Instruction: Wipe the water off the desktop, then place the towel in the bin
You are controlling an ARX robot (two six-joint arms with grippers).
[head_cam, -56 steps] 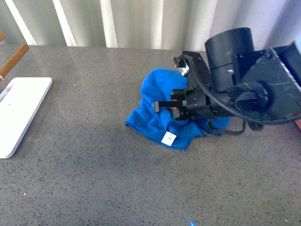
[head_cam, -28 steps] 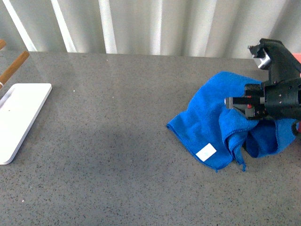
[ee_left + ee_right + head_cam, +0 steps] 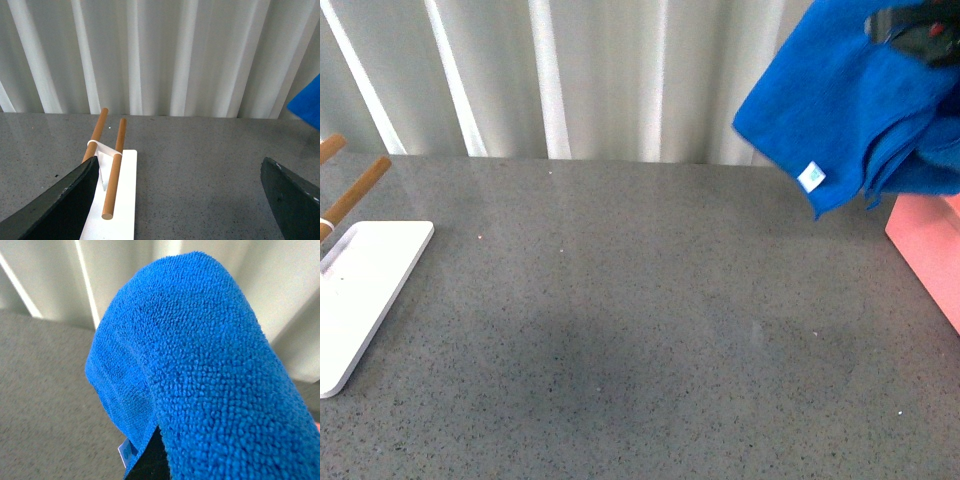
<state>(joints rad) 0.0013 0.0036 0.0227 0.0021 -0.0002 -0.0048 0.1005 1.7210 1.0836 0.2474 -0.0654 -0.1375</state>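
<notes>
The bright blue towel (image 3: 850, 110) hangs in the air at the top right of the front view, its white tag (image 3: 810, 176) at its lower edge. My right gripper (image 3: 920, 25) is shut on the towel; only a dark bit of it shows at the top right corner. The towel hangs just left of and above the salmon-pink bin (image 3: 930, 250) at the right edge. In the right wrist view the towel (image 3: 200, 370) fills much of the picture and hides the jaws. My left gripper (image 3: 185, 200) is open and empty above the speckled grey desktop (image 3: 640, 330). A corner of the towel (image 3: 307, 102) shows there.
A flat white tray (image 3: 360, 290) with brown wooden rods (image 3: 355, 190) lies at the desktop's left edge. It also shows in the left wrist view (image 3: 120, 200), close to one left finger. A white corrugated wall (image 3: 570, 70) stands behind the desktop.
My right gripper has lifted the towel off the desktop and carried it up and to the right, towards the bin. The towel now hangs free in the air.
</notes>
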